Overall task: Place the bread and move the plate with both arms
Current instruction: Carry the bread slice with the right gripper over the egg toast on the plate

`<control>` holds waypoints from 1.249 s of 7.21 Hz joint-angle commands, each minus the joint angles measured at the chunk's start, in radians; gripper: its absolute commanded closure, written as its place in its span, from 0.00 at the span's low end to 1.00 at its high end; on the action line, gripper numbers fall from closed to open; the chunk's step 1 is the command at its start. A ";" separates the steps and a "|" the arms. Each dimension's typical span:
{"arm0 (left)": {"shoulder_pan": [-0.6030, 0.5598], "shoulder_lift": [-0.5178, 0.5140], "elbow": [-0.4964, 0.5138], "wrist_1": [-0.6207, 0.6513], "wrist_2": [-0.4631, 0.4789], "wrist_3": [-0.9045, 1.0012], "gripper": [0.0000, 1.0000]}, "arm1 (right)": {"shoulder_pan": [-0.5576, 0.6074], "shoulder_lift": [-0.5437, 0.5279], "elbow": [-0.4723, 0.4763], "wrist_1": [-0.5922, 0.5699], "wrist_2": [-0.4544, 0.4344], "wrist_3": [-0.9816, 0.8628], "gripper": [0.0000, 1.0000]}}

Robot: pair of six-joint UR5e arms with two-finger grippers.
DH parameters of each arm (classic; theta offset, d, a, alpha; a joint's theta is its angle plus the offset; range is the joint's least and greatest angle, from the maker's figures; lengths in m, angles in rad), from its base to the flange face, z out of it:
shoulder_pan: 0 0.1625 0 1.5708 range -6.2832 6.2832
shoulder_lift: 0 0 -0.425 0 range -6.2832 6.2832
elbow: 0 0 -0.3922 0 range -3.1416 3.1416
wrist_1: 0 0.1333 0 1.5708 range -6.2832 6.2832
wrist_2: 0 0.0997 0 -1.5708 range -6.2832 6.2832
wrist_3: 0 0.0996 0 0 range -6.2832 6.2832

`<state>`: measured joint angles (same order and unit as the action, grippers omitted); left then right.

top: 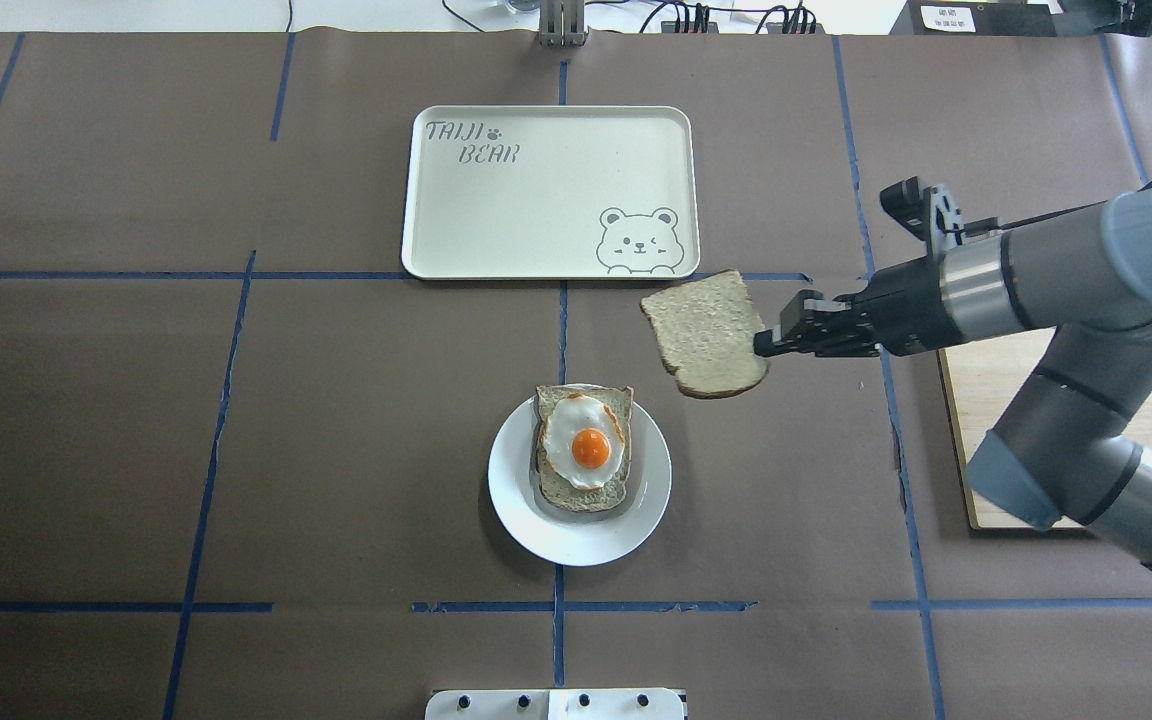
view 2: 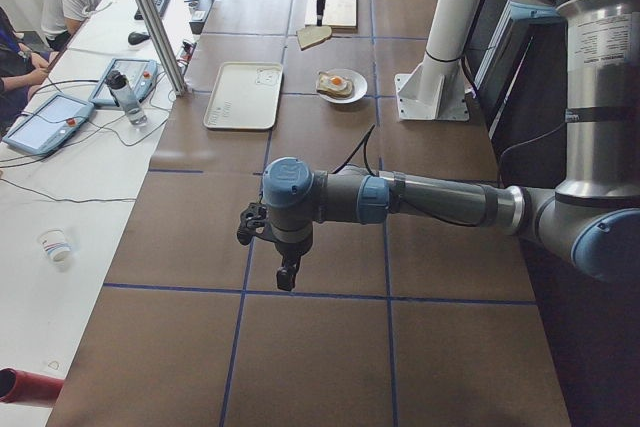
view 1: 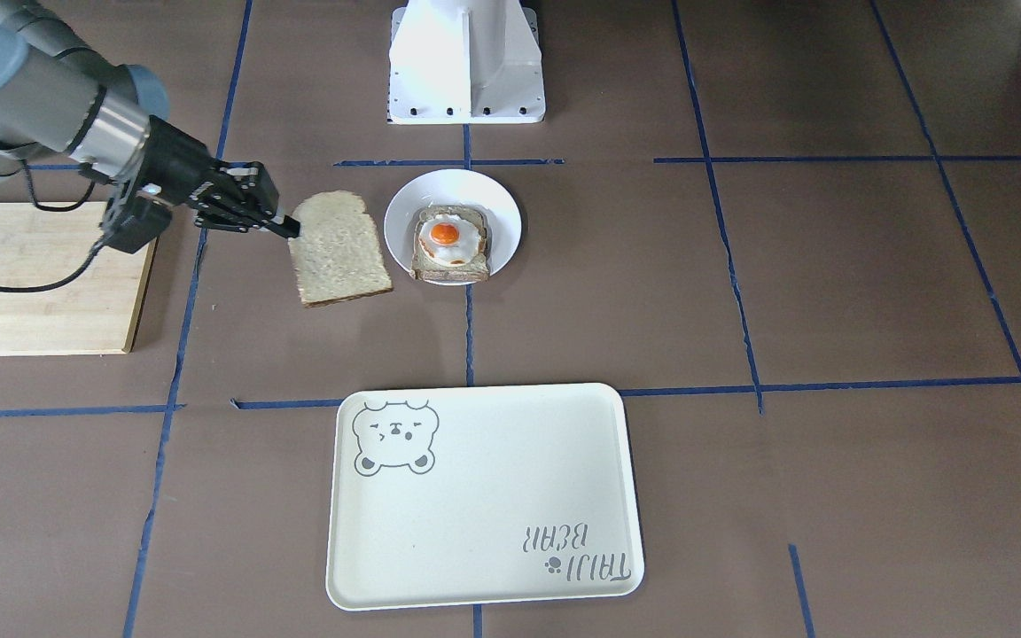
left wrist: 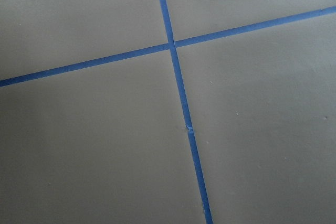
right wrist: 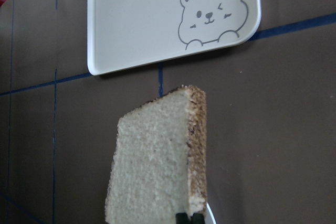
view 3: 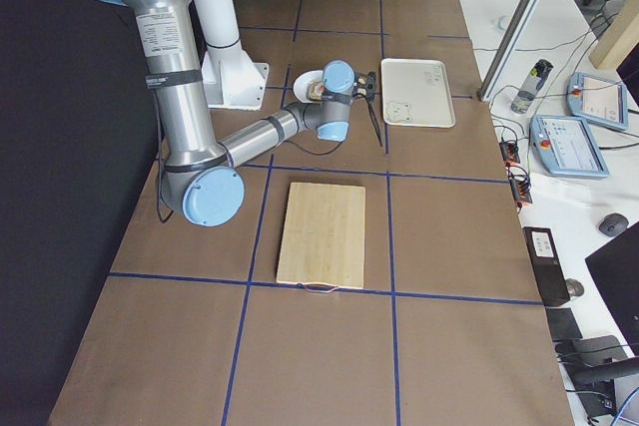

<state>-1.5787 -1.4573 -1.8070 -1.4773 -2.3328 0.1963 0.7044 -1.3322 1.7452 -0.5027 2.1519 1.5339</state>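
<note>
**Bread held aloft beside the plate**

Seen from overhead, the right claw (top: 762, 345) is clamped on one edge of the bread (top: 706, 335), holding the slice clear of the tabletop (top: 336, 450), tilted. The bread hangs at about 1 o'clock from the plate (top: 576, 542), near it but not over it. On the plate lies an egg slice (top: 584, 450). The tray (top: 536, 200) sits at the plate's 12 o'clock and the board (top: 996, 430) out at 3 o'clock. The left claw (view 2: 287, 281) points down at bare tabletop well apart from all this; I cannot tell whether it is open or closed.
</note>
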 commanded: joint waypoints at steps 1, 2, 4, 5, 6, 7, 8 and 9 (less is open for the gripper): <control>0.000 0.000 0.000 0.000 -0.003 0.000 0.00 | -0.176 0.034 0.010 -0.004 -0.284 0.051 1.00; 0.000 0.000 0.000 0.000 -0.003 0.000 0.00 | -0.222 0.033 0.017 -0.004 -0.370 0.054 1.00; 0.002 0.000 0.000 -0.003 -0.003 0.000 0.00 | -0.291 0.031 0.115 -0.156 -0.492 0.074 1.00; 0.002 0.000 0.000 -0.003 -0.003 0.000 0.00 | -0.351 0.031 0.158 -0.245 -0.570 0.074 1.00; 0.002 0.000 0.002 -0.003 -0.006 0.000 0.00 | -0.441 0.022 0.154 -0.246 -0.707 0.072 1.00; 0.002 0.000 0.002 -0.005 -0.010 0.000 0.00 | -0.471 0.019 0.148 -0.246 -0.754 0.069 1.00; 0.002 0.000 0.002 -0.005 -0.010 0.000 0.00 | -0.477 0.004 0.143 -0.246 -0.758 0.069 1.00; 0.002 0.000 0.002 -0.005 -0.010 0.000 0.00 | -0.477 -0.036 0.143 -0.244 -0.756 0.066 1.00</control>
<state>-1.5770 -1.4573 -1.8056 -1.4816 -2.3419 0.1964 0.2364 -1.3328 1.8900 -0.7467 1.4072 1.6026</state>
